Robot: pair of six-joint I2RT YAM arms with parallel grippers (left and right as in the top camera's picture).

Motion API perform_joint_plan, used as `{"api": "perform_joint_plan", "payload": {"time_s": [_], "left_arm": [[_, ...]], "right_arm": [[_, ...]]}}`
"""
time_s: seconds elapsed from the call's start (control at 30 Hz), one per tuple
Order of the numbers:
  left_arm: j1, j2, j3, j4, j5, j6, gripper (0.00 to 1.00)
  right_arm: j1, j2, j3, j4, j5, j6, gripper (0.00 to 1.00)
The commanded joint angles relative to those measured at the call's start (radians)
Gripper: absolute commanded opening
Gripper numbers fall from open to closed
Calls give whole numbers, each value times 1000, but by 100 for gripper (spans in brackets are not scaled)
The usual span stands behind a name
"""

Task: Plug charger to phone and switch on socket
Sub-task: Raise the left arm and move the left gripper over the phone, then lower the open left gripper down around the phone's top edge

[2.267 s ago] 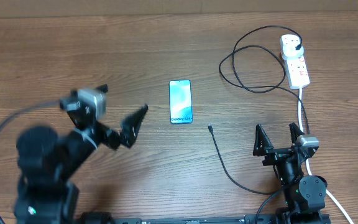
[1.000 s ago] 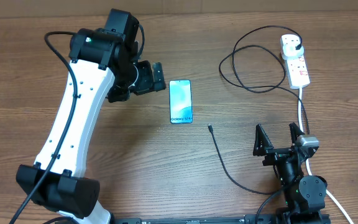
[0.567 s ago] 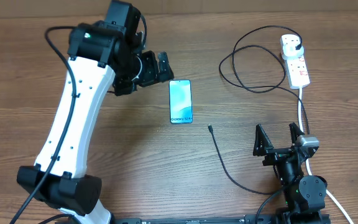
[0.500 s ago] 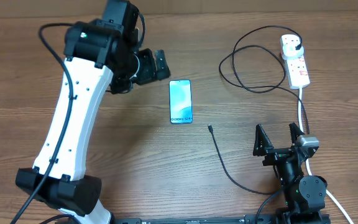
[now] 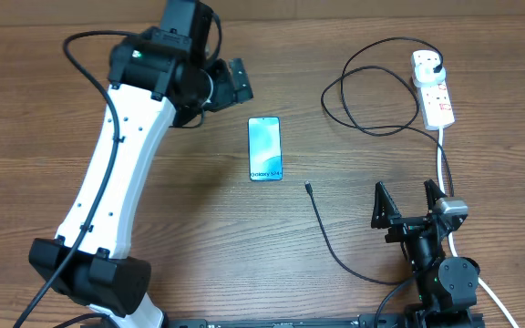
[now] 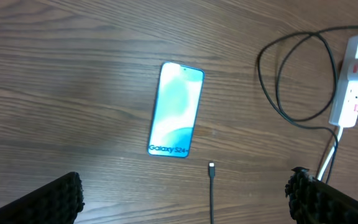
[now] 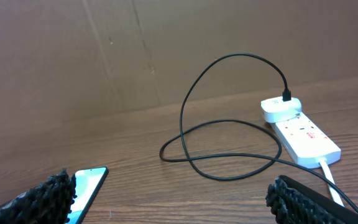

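Teal phone (image 5: pixel 264 148) lies flat at centre, bottom end toward charger (image 5: pixel 308 188) tip, handy for plugging. Open, empty: left pincer (image 5: pixel 239 80) above phone, right pincer (image 5: pixel 409 202) lower right.

– Is it bright here?
– Yes. Soft, even light falls on the whole bench (image 5: pixel 25 109), and shadows are faint. The phone (image 6: pixel 178 109) glows just ahead of the left tool (image 6: pixel 188 200).
– Is anything fuzzy?
– Only the dark fingertips (image 6: pixel 59 200), close to the wrist cameras. Everything farther out looks sharp.
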Motion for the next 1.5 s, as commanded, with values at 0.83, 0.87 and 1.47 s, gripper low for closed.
{"api": "perform_joint_plan", "payload": {"time_s": [0.83, 0.87, 1.47], "left_arm": [[-233, 395, -16, 92, -226, -84, 100], [-233, 401, -16, 93, -226, -68, 100], [-221, 475, -24, 99, -200, -16, 100]], "right_arm": [[6, -11, -11, 7, -4, -2, 100], [6, -11, -11, 7, -4, -2, 100], [6, -11, -11, 7, -4, -2, 100]]}}
